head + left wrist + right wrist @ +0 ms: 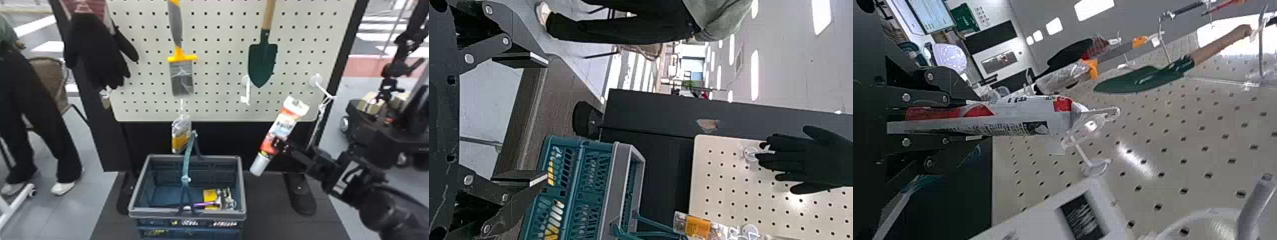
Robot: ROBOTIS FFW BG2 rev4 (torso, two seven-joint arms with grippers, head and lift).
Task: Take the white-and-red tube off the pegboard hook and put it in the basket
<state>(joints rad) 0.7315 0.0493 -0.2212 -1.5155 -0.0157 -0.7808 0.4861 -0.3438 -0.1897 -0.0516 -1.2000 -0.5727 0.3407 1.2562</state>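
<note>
Head view: the right hand (281,145) is clamped around the white-and-red tube (281,127), holding it aslant, with the white top end toward 1 o'clock and the pale cap toward 7 o'clock. The tube is clear of the basket (242,191), out toward 2 o'clock from it, in front of the lower part of the pegboard (220,116). A white hook (246,91) stands apart from it, toward 10 o'clock; another white peg (316,80), with string on it, lies toward 1 o'clock from the tube. In the right wrist view the tube runs out from between the closed-in fingers, and its far end overlaps white hardware; whether they touch I cannot tell. The left hand, seen in the left wrist view, is open and empty (547,118), its two fingers spread well apart. The basket sits on the dark surface (265,220) with its handle raised, and a yellow package (210,194) and a purple item (204,204) lie inside toward its 4 o'clock side. From the basket, a clear-and-orange pack (181,134) and a scraper (182,73) hang toward 12 o'clock, a green trowel (263,62) toward 1 o'clock, and a black glove (95,51) toward 11 o'clock.
</note>
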